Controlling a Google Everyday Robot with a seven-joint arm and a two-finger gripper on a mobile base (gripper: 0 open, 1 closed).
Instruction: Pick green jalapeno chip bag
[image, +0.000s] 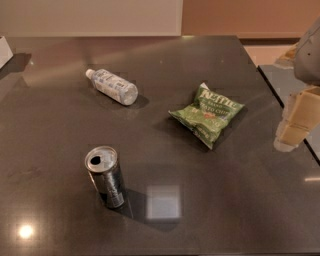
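The green jalapeno chip bag lies flat on the dark table, right of centre, its white "Kettle" lettering facing up. My gripper shows at the right edge of the view as pale tan blocks hanging from a grey arm. It hovers to the right of the bag, apart from it, with nothing seen in it.
A dark open can stands upright at the front left. A clear plastic bottle lies on its side at the back left. A white object sits at the far left edge. The table's right edge runs close by the gripper.
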